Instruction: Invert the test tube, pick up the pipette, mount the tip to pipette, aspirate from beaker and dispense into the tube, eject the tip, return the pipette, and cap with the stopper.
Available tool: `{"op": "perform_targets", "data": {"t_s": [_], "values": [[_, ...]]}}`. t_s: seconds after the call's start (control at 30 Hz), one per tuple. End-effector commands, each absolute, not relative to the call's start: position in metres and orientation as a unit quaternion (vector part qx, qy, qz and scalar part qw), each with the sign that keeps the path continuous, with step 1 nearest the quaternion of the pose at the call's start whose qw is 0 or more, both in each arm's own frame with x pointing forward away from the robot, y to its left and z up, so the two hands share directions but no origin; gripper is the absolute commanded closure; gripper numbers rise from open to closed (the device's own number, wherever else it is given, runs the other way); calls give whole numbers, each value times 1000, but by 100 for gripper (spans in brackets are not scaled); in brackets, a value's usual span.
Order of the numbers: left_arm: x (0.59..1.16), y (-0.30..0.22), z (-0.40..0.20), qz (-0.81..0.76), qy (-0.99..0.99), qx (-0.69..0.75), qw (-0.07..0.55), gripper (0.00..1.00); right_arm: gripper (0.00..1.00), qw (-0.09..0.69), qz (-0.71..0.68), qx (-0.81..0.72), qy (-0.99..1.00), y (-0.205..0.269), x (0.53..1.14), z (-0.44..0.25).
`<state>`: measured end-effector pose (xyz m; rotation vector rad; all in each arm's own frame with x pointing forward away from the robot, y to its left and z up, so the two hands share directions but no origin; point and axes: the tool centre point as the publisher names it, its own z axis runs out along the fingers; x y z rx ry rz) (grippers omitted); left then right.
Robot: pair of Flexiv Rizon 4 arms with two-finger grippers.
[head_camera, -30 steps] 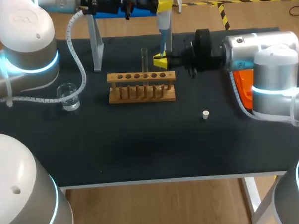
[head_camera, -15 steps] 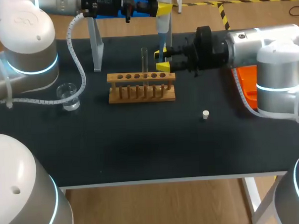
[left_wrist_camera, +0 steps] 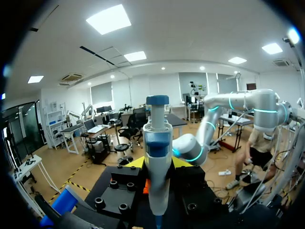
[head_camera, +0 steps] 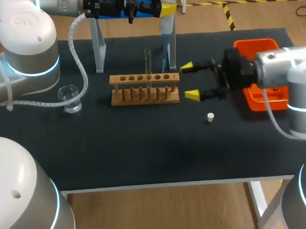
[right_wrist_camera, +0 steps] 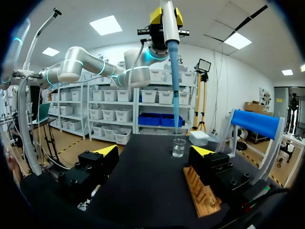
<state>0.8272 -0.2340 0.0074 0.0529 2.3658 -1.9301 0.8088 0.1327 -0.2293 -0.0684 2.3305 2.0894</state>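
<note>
My left gripper point(head_camera: 167, 7) hangs over the table's back, shut on the white-and-blue pipette point(head_camera: 167, 23), whose blue tip point(head_camera: 165, 50) points down behind the wooden rack point(head_camera: 144, 88). In the left wrist view the pipette point(left_wrist_camera: 156, 152) stands upright between the fingers of my left gripper point(left_wrist_camera: 157, 164). A glass test tube point(head_camera: 148, 64) stands upright in the rack. My right gripper point(head_camera: 189, 81) lies open just right of the rack, holding nothing. From the right wrist view, my right gripper point(right_wrist_camera: 155, 151) faces the pipette's tip point(right_wrist_camera: 174, 86) and the beaker point(right_wrist_camera: 179, 147). The white stopper point(head_camera: 210, 117) lies on the mat.
The beaker point(head_camera: 69, 98) stands at the left of the black mat point(head_camera: 144, 145). A pipette stand point(head_camera: 98, 46) rises at the back left. An orange tray point(head_camera: 258, 74) sits at the right, behind my right arm. The rack point(right_wrist_camera: 202, 193) lies close beside my right gripper's finger.
My right gripper opened wide, let go of the pipette's tip and drew back to the right, uncovering the orange tray. The left arm kept the pipette still.
</note>
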Motion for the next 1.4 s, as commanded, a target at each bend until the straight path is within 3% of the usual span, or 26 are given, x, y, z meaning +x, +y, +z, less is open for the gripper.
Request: {"op": "perform_targets", "data": {"t_s": [0.03, 0.27, 1.2, 1.4], "values": [[827, -233, 7, -632, 773, 18, 44, 100, 0, 10, 669, -14, 743, 92, 785, -234], [827, -233, 7, -632, 773, 18, 44, 100, 0, 21, 660, -11, 751, 62, 764, -241], [827, -233, 7, -632, 773, 18, 44, 100, 0, 21, 660, -11, 751, 62, 764, -241], [834, -204, 3, -631, 774, -5, 59, 100, 0, 21, 660, -11, 751, 62, 764, -241]]}}
